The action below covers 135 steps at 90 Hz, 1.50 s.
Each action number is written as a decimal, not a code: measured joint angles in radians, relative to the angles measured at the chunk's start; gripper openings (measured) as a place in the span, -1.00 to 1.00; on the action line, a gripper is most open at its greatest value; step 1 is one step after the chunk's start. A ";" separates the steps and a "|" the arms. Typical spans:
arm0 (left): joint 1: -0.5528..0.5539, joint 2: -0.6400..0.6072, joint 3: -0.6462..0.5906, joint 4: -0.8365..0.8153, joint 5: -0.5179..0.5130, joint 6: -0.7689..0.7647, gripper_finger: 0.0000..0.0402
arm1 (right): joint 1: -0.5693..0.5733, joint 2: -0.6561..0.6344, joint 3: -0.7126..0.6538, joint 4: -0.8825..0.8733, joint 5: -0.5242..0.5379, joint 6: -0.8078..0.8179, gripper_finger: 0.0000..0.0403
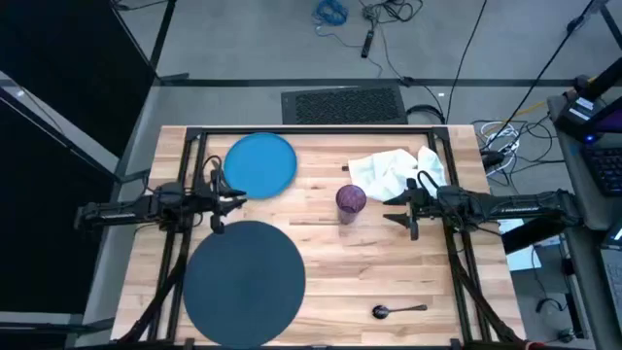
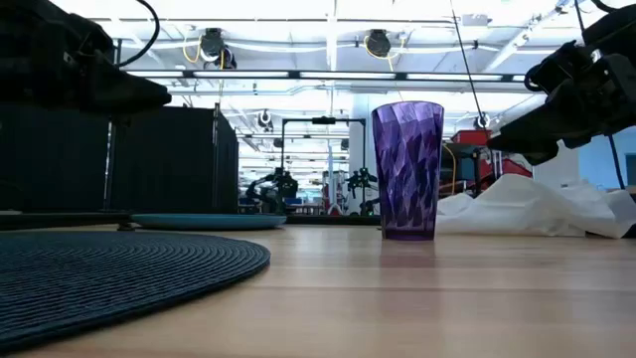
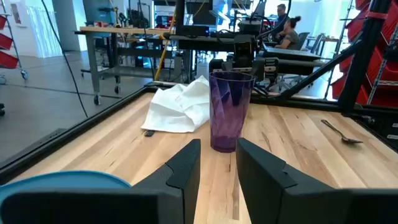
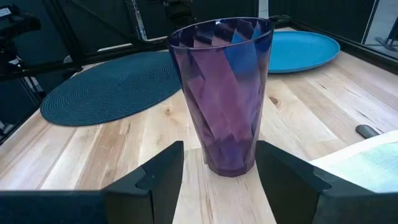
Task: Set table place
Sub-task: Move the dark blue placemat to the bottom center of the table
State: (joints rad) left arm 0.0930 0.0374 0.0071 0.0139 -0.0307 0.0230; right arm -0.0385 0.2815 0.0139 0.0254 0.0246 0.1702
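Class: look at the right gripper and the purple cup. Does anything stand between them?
Nothing visible does. The right gripper is open and faces the purple cup across bare table. The napkin lies off to one side.

Left gripper [image 1: 236, 199] and right gripper [image 1: 391, 207] hover facing inward, both with fingers spread apart.

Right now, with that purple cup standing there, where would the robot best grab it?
Probably around the lower-middle wall of the purple cup, coming in level from the side. It stands upright and tapers toward its base, and the open right gripper already faces it with a finger on each side.
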 joint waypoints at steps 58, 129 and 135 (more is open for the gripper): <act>0.000 0.000 0.000 0.653 -0.175 -0.105 -0.57 | 0.001 0.000 0.000 0.802 0.062 -0.222 -0.08; 0.001 0.179 0.430 0.082 -0.293 0.166 -0.57 | -0.001 0.600 0.694 0.425 0.028 -0.236 -0.08; 0.001 0.184 0.425 0.065 -0.292 0.166 -0.57 | -0.001 0.700 0.769 0.425 -0.030 -0.235 -0.08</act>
State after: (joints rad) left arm 0.0937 0.2214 0.4322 0.0788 -0.3229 0.1894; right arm -0.0399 0.9811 0.7826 0.4507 -0.0052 -0.0647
